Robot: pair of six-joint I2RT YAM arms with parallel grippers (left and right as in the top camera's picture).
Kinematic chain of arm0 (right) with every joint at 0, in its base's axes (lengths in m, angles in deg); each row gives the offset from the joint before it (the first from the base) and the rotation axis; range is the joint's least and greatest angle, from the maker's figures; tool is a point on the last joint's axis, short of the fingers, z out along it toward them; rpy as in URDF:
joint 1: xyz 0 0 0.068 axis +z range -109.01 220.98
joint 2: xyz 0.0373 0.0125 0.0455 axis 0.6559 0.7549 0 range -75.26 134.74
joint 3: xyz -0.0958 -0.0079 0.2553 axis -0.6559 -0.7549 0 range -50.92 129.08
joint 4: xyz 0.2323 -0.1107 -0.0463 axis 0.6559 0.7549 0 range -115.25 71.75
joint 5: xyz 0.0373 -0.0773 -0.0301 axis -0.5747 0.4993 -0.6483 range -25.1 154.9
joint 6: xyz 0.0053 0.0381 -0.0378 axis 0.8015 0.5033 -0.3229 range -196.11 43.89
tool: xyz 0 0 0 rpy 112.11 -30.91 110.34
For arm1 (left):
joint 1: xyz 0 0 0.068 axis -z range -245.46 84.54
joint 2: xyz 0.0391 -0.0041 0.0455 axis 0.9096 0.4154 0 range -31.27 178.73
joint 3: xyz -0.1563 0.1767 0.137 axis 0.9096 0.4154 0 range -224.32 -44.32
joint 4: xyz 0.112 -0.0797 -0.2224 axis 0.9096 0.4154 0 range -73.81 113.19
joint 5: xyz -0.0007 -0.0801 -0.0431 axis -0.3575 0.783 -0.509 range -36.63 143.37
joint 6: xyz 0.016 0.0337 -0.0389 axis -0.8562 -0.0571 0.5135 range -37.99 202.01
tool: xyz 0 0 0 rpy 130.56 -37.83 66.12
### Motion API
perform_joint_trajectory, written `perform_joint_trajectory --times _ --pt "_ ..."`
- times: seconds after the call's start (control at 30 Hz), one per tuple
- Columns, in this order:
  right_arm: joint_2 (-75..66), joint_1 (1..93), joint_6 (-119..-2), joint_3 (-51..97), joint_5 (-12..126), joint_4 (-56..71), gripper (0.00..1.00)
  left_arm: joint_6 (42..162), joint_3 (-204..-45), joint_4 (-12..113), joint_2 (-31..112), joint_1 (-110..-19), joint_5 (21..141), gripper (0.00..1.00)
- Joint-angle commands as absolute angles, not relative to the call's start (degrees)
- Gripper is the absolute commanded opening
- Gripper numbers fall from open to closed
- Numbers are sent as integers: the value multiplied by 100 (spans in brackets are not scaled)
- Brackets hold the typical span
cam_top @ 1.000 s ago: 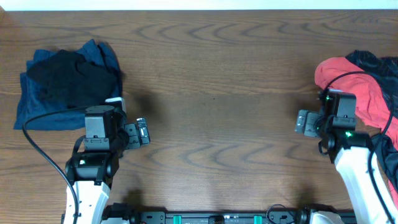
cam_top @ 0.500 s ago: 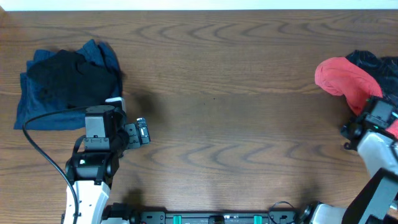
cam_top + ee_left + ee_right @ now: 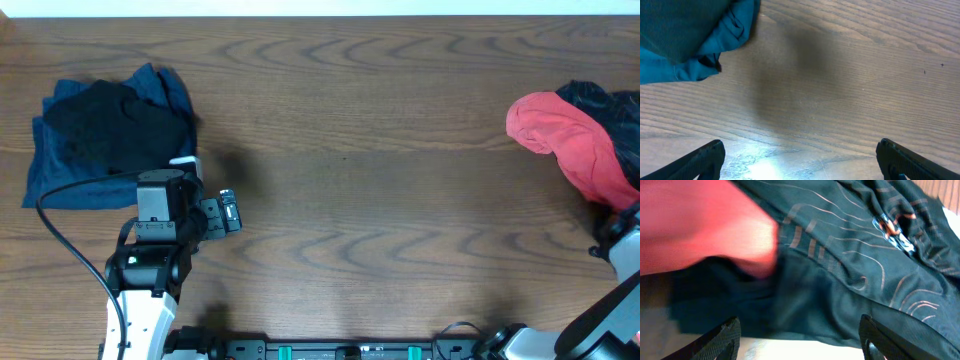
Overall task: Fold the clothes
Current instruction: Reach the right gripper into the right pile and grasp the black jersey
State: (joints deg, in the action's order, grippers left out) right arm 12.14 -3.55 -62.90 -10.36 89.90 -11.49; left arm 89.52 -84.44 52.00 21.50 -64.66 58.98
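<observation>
A pile of clothes lies at the table's right edge: a red garment (image 3: 570, 140) over a black shirt (image 3: 600, 100). In the right wrist view the black shirt with thin orange contour lines (image 3: 860, 270) fills the frame, the red garment (image 3: 695, 225) at upper left. My right gripper (image 3: 800, 340) is open just before the shirt's hem; overhead only part of the arm (image 3: 622, 245) shows at the right edge. My left gripper (image 3: 800, 160) is open and empty over bare wood; overhead it (image 3: 230, 212) sits at lower left.
A stack of a black garment (image 3: 115, 125) on a blue one (image 3: 60, 180) lies at the table's far left; its blue corner (image 3: 705, 45) shows in the left wrist view. Bare wooden table (image 3: 370, 170) spans between the piles.
My right arm has swung rightward and toward the front, from beside the red garment to the table's right edge near the pile. The left arm has not moved.
</observation>
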Motion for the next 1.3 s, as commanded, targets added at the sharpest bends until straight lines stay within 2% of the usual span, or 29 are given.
perform_joint_trajectory --times 0.0,0.17,0.67,0.77,0.93,1.0,1.27 --pt "1306 -619 -6281 -949 8861 -1228 72 8982 -8577 5213 2148 -6468 5893 98" --pt "1306 -877 -6281 -949 8544 -1437 64 8982 -8577 5215 2146 -6468 5893 98" --pt "1793 -962 -6283 -949 8074 -1639 66 8982 -8577 5215 2146 -6468 5893 98" --pt "1791 -962 -6283 -949 8070 -1713 54 8982 -8577 5215 2146 -6468 5893 98" --pt "1778 -962 -6283 -942 8070 -1711 18 8982 -8577 5215 2146 -6468 5896 98" --pt "1738 -962 -6281 -940 8063 -1709 1 8982 -8577 5215 2146 -6468 5893 98" --pt "1124 -938 -6283 -910 7272 -1691 1 8982 -8577 5215 2146 -6468 5893 98"
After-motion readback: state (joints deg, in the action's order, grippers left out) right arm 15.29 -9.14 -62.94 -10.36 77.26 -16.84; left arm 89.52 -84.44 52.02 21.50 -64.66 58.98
